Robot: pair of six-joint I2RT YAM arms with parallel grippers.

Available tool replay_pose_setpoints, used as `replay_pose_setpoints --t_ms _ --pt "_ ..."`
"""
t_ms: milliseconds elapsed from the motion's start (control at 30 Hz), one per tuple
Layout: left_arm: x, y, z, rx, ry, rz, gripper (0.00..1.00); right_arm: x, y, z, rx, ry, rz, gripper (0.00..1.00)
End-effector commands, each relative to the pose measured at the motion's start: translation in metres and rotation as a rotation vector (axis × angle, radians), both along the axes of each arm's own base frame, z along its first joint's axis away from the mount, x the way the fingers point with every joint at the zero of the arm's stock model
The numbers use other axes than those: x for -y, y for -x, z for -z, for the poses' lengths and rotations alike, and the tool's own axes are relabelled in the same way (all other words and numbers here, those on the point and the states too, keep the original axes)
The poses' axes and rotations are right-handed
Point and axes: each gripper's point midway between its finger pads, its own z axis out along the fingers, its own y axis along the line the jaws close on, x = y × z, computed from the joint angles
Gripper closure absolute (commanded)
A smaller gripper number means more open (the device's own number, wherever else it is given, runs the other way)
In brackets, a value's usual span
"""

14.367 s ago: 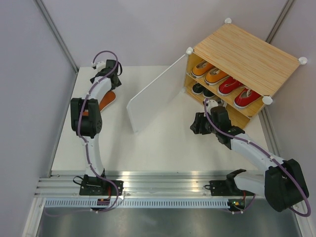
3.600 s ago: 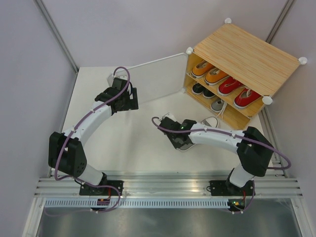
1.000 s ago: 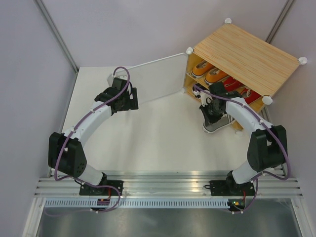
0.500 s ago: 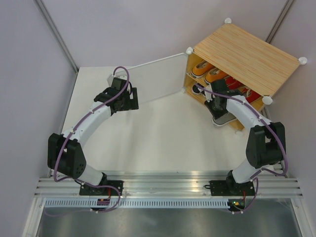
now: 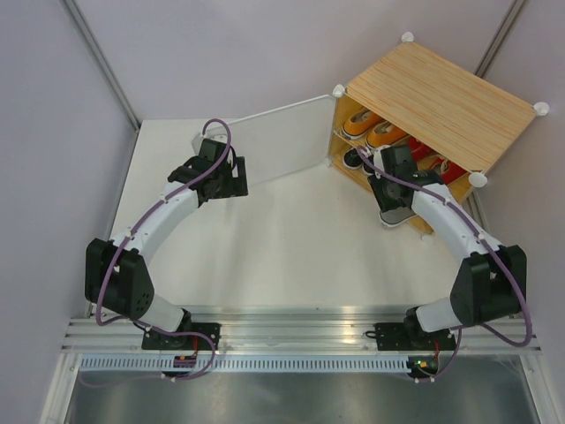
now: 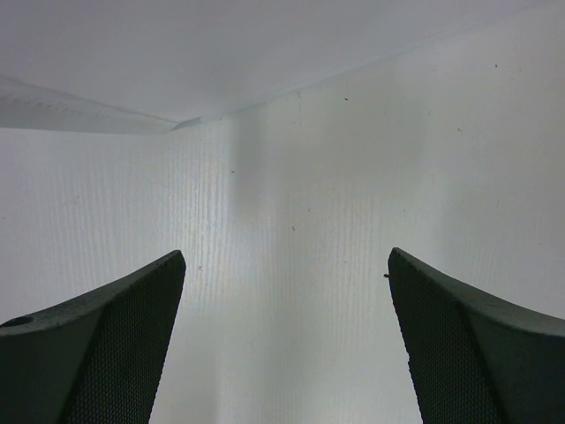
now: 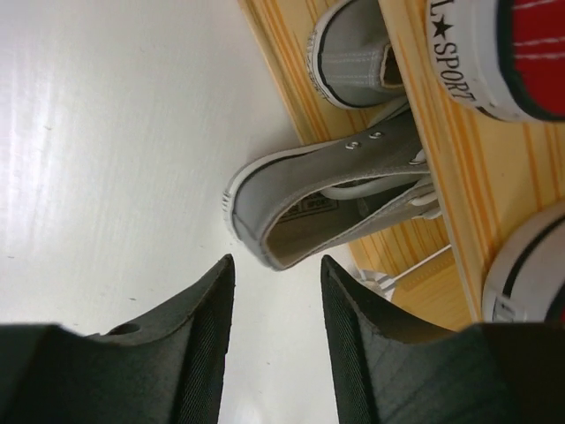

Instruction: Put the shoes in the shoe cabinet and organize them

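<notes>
White table [image 5: 265,238], shoe cabinet [image 5: 441,97] far right | grey sneaker [image 7: 335,185] tilted, toe low inside cabinet, heel jutting out toward right gripper [image 7: 276,259] | that gripper half open, gripping nothing, tips at heel; long axis runs from it into cabinet | left gripper [image 6: 287,254] wide open, empty, facing frosted door panel [image 5: 282,141], well apart | judgement: right arm's job.
</notes>
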Motion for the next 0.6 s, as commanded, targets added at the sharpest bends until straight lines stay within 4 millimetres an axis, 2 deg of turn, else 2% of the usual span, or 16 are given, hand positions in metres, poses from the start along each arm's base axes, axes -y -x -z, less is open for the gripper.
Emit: replay_pose_setpoints --t_ms 0,67,100,133,200,233,267,333,367,433,567 --pt "0.000 0.000 -0.015 0.034 0.021 0.002 0.02 -0.021 0.000 -0.040 0.199 -0.110 0.081 0.50" --pt "0.000 0.000 -0.015 0.033 0.018 0.002 0.02 -0.035 0.004 -0.042 0.235 -0.176 0.120 0.50" --pt "-0.001 0.000 -0.015 0.033 0.019 0.000 0.02 -0.037 0.004 -0.056 0.299 -0.213 0.141 0.50" --pt "-0.001 0.000 -0.015 0.033 0.017 0.001 0.02 -0.044 0.006 -0.059 0.325 -0.236 0.146 0.49" --pt "0.000 0.000 -0.015 0.033 0.019 0.001 0.02 -0.050 0.013 -0.056 0.363 -0.297 0.213 0.49" --pt "0.000 0.000 -0.014 0.031 0.020 0.000 0.02 -0.057 0.014 -0.067 0.419 -0.345 0.235 0.49" --pt "0.000 0.000 -0.015 0.032 0.021 0.001 0.02 -0.051 0.019 -0.056 0.435 -0.357 0.330 0.49" --pt "0.000 0.000 -0.014 0.028 0.021 0.000 0.02 -0.056 0.025 -0.055 0.486 -0.417 0.409 0.49" --pt "0.000 0.000 -0.014 0.028 0.021 0.000 0.02 -0.054 0.031 -0.041 0.489 -0.450 0.501 0.49" --pt "0.000 0.000 -0.014 0.029 0.023 -0.001 0.02 -0.059 0.034 -0.035 0.516 -0.493 0.550 0.48" --pt "0.002 0.001 -0.014 0.026 0.031 0.005 0.02 -0.048 0.045 -0.010 0.558 -0.530 0.736 0.47"
